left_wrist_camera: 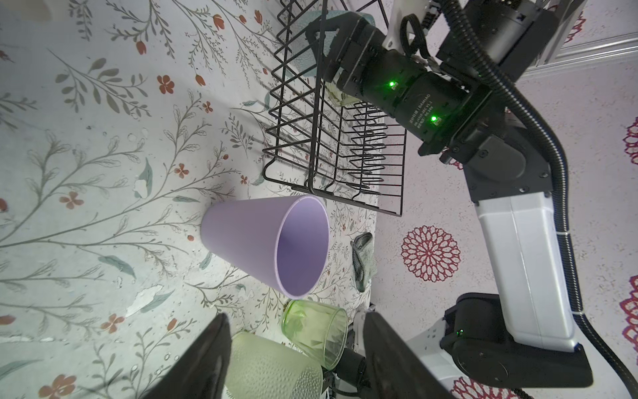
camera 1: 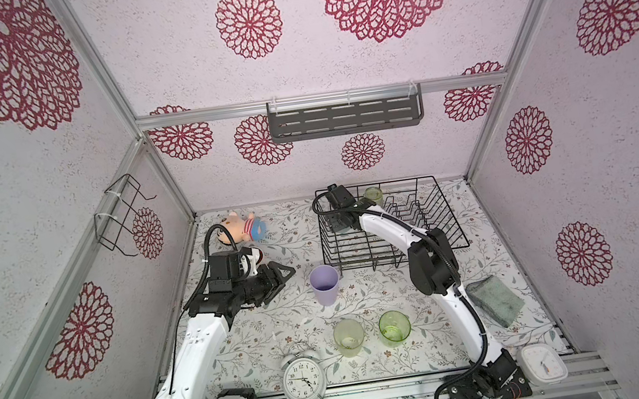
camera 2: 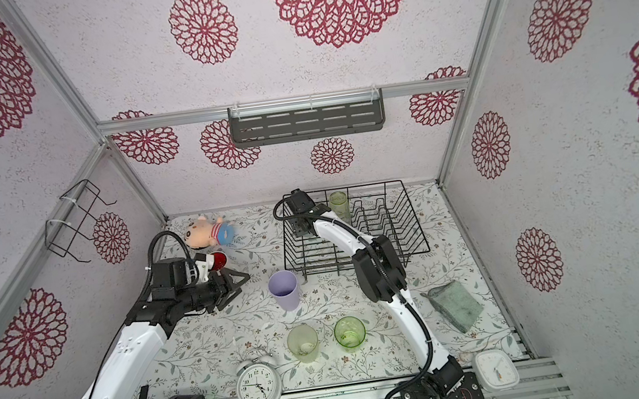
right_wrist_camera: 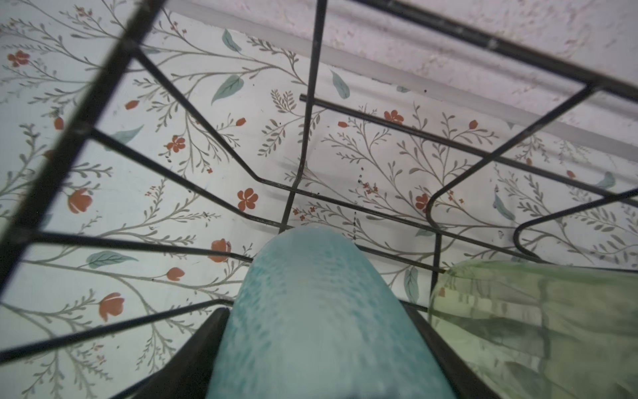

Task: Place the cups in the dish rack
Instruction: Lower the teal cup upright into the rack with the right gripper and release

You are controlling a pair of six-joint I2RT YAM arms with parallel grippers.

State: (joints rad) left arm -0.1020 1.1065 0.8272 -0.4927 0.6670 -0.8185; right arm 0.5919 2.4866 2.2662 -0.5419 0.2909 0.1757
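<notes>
Light-blue cup [right_wrist_camera: 321, 276] gripped by right hand [right_wrist_camera: 314, 309] inside dish rack [right_wrist_camera: 312, 86].

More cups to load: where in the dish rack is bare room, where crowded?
Bare: front-left floor of the dish rack, between its front rim and the right gripper. Crowded: the back-left area, with the light-blue cup in that gripper beside a green tumbler.

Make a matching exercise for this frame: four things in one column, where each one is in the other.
Things:
1. lilac cup
2. blue cup
3. alarm clock
4. grey cloth

Places:
A. held in the right gripper, inside the dish rack
B. at the front edge of the table
C. standing upright just in front of the dish rack
D. lying toward the table's right edge

Pairs: 1-C, 2-A, 3-B, 4-D
</notes>
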